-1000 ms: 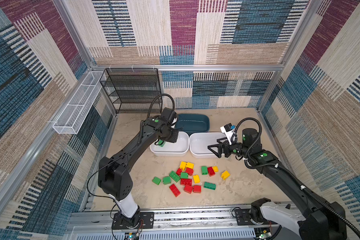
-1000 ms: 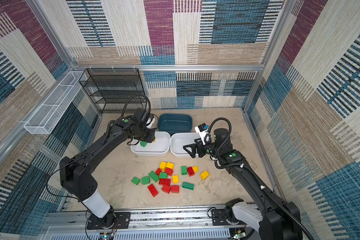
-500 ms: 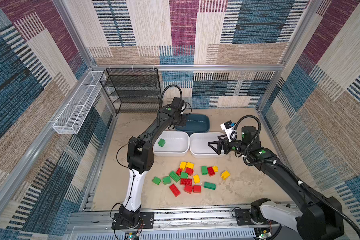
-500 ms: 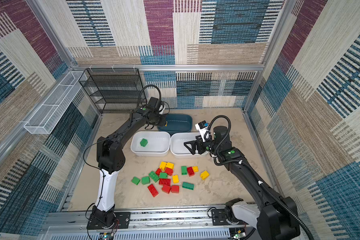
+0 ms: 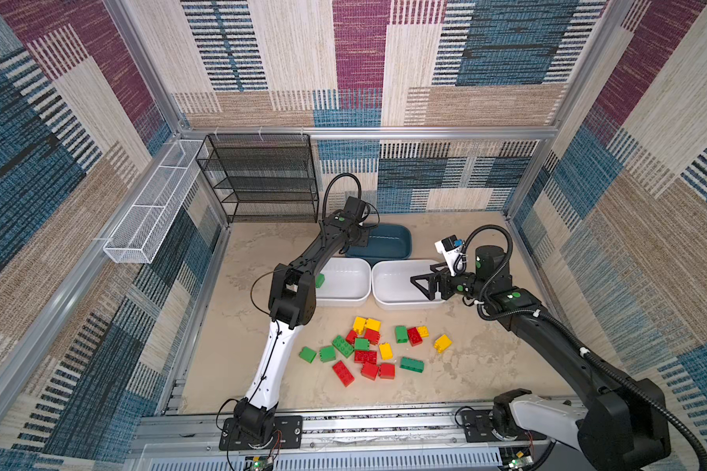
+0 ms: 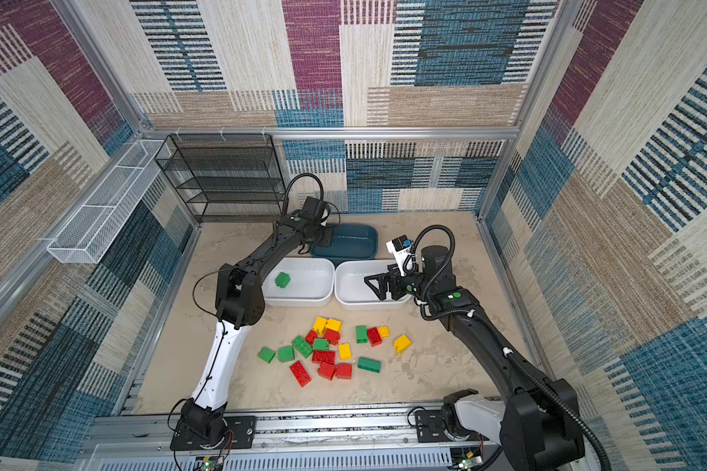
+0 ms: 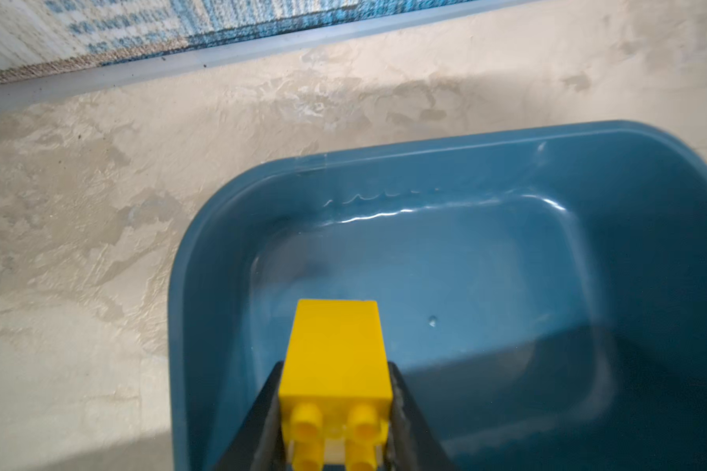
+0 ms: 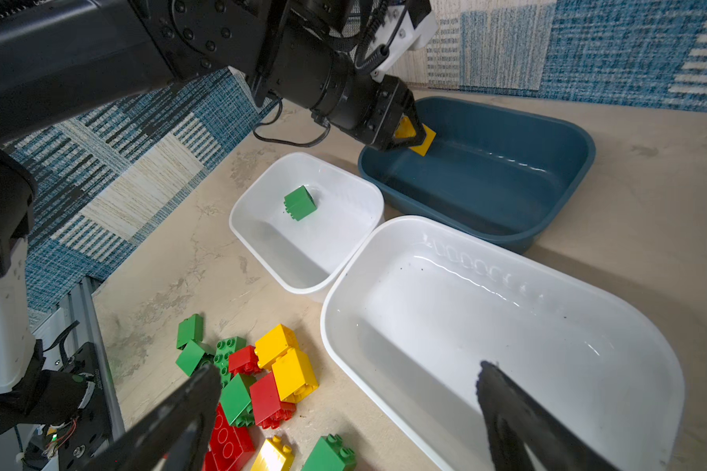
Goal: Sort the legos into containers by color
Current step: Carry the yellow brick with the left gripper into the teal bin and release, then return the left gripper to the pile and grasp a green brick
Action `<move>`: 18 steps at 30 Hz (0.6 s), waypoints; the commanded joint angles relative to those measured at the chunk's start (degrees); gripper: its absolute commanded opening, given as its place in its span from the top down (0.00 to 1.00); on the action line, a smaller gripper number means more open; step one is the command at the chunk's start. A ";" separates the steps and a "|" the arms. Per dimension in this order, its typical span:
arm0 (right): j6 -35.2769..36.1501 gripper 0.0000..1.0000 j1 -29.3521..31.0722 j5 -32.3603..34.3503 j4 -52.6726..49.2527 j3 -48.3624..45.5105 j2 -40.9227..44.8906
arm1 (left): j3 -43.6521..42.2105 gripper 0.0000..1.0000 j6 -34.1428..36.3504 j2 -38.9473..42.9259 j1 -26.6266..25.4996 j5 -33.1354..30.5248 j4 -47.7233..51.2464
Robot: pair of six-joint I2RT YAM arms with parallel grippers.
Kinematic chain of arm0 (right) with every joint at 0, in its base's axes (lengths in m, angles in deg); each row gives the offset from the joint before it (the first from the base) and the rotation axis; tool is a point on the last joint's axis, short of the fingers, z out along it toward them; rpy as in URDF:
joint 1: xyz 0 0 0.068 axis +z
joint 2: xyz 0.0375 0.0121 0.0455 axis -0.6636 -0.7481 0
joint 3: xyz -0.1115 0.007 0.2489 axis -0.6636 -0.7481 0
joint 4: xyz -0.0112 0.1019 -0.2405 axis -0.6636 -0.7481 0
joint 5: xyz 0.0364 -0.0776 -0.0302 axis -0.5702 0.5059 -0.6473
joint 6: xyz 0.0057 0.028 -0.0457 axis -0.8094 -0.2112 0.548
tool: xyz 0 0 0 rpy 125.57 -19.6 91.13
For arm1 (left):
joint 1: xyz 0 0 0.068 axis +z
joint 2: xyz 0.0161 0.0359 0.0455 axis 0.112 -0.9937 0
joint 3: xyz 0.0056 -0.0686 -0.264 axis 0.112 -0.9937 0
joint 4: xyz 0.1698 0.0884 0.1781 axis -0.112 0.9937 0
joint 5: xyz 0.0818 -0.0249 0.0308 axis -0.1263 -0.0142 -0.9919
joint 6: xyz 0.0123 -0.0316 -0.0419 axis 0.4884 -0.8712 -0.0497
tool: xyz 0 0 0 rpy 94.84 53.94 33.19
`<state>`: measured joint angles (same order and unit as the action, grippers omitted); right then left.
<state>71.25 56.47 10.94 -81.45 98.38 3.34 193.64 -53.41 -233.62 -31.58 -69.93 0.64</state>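
On the near beige bench point(image 5: 466, 379) lay a pile of red, green and yellow studded plastic bricks point(image 5: 368, 350); beyond it the right end effector point(image 8: 350, 369) hung wide open and empty over the bare right-hand glossy white tub point(image 5: 401, 304). A square green brick point(image 6: 282, 279) sat in the left-hand white tub point(image 6: 299, 301). The left end effector point(image 7: 335, 379) had swung on to the far dark teal tub point(image 5: 396, 244), pinching a square yellow brick point(image 8: 425, 140) just inside its rim, above clear floor for a drop.

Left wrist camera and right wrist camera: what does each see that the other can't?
Only the left wrist view plainly shows the studs of the yellow square plastic brick. Only the right wrist view shows two white plastic tubs, a green plastic brick in one, and the loose brick pile. Both show the left hand holding that brick over the dark teal plastic tub.
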 commanded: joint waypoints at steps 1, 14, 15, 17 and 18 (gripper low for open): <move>0.08 0.01 -0.06 -0.91 1.43 0.19 -0.24 | 1.18 0.59 1.60 -0.36 0.06 -1.82 -1.06; -0.69 0.01 -0.05 -4.12 -0.43 0.61 2.60 | -16.35 0.33 1.20 20.12 -0.25 1.52 3.61; -0.75 0.01 -0.12 -4.62 -0.59 0.55 2.78 | -19.84 0.32 1.01 22.99 -0.48 1.53 3.66; -0.75 0.01 -0.10 -5.30 -0.62 0.27 3.07 | -28.47 0.32 0.54 29.30 -0.60 1.20 3.62; -0.70 0.01 -0.04 -5.83 -0.55 0.07 3.19 | -32.39 0.32 -0.36 32.07 -0.67 1.16 3.58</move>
<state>71.18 56.34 7.35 -82.39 98.41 6.07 167.89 -52.62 -206.69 -32.02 -69.56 2.17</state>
